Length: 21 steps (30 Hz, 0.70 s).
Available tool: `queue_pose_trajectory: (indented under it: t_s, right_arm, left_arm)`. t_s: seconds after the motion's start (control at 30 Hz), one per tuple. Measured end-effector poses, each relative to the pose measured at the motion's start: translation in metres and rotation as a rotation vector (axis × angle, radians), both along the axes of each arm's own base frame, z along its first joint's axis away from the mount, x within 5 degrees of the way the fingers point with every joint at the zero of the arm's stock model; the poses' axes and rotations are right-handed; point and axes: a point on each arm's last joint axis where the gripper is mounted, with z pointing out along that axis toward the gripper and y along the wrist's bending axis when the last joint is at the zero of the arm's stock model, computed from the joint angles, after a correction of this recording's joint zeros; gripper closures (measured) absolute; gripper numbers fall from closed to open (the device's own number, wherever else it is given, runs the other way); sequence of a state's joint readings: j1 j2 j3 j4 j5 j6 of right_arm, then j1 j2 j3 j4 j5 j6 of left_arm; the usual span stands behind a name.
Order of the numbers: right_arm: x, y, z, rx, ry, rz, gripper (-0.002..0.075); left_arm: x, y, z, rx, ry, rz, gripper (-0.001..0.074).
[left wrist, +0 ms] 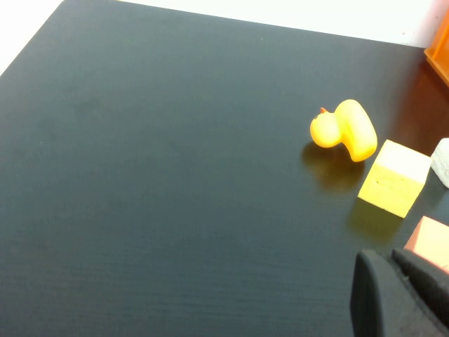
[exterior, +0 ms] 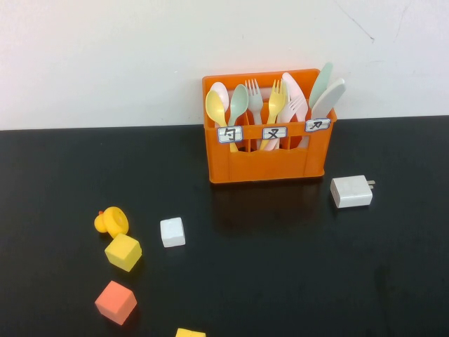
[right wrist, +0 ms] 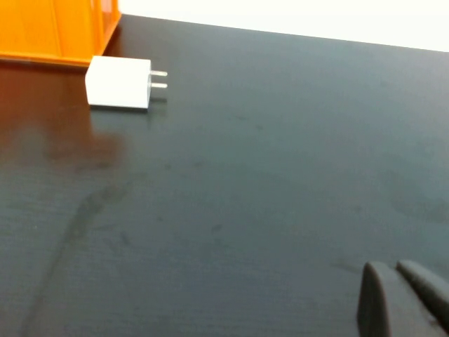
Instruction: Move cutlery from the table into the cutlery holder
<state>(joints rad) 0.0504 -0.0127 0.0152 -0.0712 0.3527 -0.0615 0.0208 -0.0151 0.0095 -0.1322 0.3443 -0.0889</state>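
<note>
Neither arm is appearing in the high view; only dark fingertips are showing at each wrist view's edge. The left gripper (left wrist: 396, 281) is hovering closed and empty over the table (left wrist: 175, 175), near the pink cube (left wrist: 429, 242). The right gripper (right wrist: 396, 295) is hovering likewise, closed, well apart from the charger (right wrist: 118, 83) and the cutlery holder (exterior: 266, 158), which is containing all the cutlery (exterior: 273, 102).

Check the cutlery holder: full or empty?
Full: the cutlery holder stands upright with spoons, forks and knives handle-down in all three labelled compartments. No cutlery lies on the table.
</note>
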Motion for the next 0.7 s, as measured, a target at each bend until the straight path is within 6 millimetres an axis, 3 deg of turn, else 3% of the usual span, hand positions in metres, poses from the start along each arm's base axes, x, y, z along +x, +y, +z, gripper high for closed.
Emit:
queue_pose_trajectory:
  t_s: [0.7]
  right_arm:
    - [0.0000, -0.0007, 0.0000, 0.005, 0.000, -0.014, 0.0728]
  left_arm:
    - [0.0000, 0.0000, 0.0000, 0.002, 0.000, -0.001, 0.0736]
